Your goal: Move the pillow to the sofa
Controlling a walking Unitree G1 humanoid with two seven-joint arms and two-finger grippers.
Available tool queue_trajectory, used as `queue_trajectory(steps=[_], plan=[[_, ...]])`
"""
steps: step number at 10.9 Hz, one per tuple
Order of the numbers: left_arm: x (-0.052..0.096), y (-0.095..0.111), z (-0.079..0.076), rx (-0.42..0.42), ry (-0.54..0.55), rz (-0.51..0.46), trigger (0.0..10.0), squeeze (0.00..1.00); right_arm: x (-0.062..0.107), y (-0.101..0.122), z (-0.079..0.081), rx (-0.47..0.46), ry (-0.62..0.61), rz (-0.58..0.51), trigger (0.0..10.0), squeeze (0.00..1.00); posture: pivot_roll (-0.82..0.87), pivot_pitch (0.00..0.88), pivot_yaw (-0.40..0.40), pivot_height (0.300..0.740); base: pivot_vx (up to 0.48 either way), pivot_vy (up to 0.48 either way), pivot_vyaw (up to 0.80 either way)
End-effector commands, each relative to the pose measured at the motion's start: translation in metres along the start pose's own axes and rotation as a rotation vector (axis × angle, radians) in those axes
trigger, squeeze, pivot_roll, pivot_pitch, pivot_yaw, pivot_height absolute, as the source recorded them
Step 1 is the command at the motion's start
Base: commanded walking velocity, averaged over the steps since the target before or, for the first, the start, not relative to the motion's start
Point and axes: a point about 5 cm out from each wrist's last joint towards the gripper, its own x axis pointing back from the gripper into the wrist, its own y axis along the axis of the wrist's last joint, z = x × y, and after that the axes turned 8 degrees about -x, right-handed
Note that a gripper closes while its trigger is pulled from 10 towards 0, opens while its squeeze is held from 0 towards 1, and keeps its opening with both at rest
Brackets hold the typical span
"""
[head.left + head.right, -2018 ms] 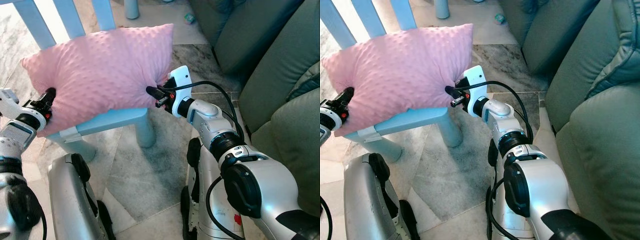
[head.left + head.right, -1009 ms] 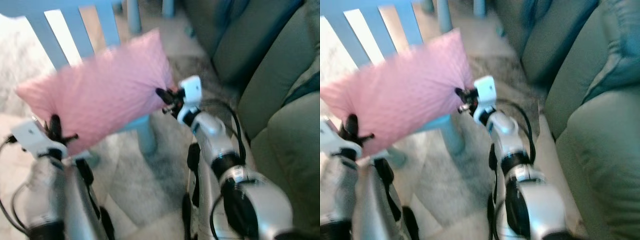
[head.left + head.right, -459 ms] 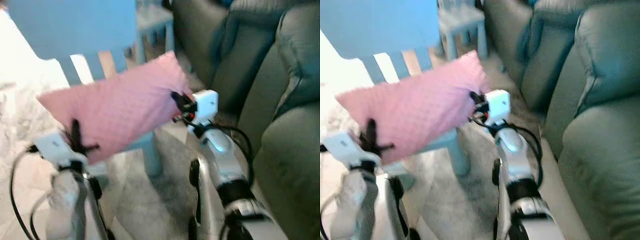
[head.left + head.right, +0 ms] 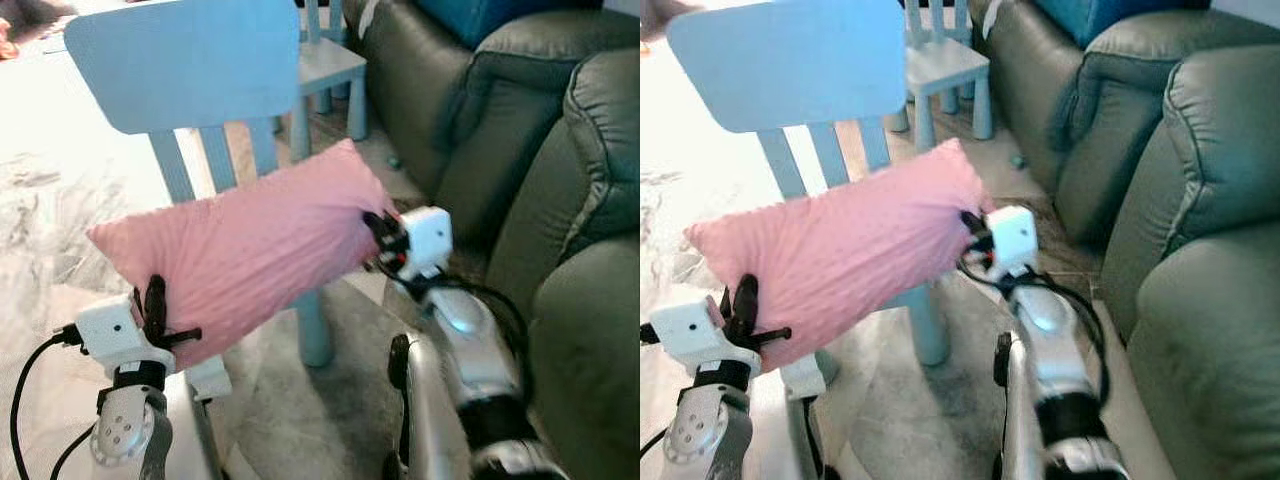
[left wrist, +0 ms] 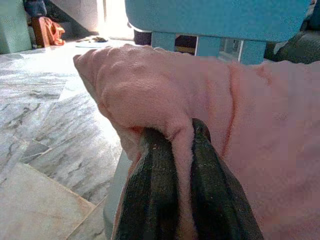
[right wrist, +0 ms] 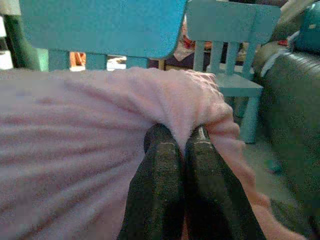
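A pink dimpled pillow [image 4: 240,245] hangs in the air in front of a light blue child's chair [image 4: 180,70], held at both ends. My left gripper [image 4: 155,300] is shut on its lower left edge, and the left wrist view shows a fold of pink fabric pinched between the black fingers [image 5: 155,200]. My right gripper [image 4: 378,228] is shut on the pillow's right corner, fabric bunched at its fingers [image 6: 160,175]. The dark green sofa [image 4: 560,200] stands to the right, its arm close beside my right arm.
A second small blue chair [image 4: 945,60] stands behind, next to the sofa's end. Marble floor tiles [image 4: 40,200] stretch out to the left. A blue cushion [image 4: 480,15] lies on the sofa at the top. The blue chair's seat and front leg [image 4: 312,335] are just below the pillow.
The pillow has risen off the chair seat with both grippers still shut on it. The camera has tilted up, so the chair back and more of the sofa now show.
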Motion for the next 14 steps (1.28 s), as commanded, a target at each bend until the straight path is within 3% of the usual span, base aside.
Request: queue_trajectory(steps=[1,2,5,8,14], plan=[[0.000,0.002,0.005,-0.025,0.017,-0.010,0.0,0.00,0.001,0.010,-0.009,0.025,-0.046,-0.034,0.0,0.00,-0.13,0.000,0.045,0.360,0.000,0.000,0.00],[-0.002,0.001,0.006,-0.022,0.020,-0.006,0.0,0.00,0.007,0.010,-0.014,0.027,-0.092,-0.026,0.0,0.00,-0.14,0.000,0.050,0.360,0.000,0.000,0.00],[-0.012,-0.003,0.007,0.015,0.020,0.016,0.0,0.00,0.013,0.009,-0.009,0.084,-0.164,-0.012,0.0,0.00,-0.16,0.000,0.068,0.360,0.000,0.000,0.00],[-0.021,0.000,0.007,0.015,0.047,-0.008,0.0,0.00,0.004,0.016,-0.013,0.064,-0.228,-0.014,0.0,0.00,-0.16,0.000,0.066,0.360,0.000,0.000,0.00],[-0.021,0.000,0.007,0.015,0.047,-0.008,0.0,0.00,0.004,0.016,-0.013,0.064,-0.228,-0.014,0.0,0.00,-0.16,0.000,0.066,0.360,0.000,0.000,0.00]])
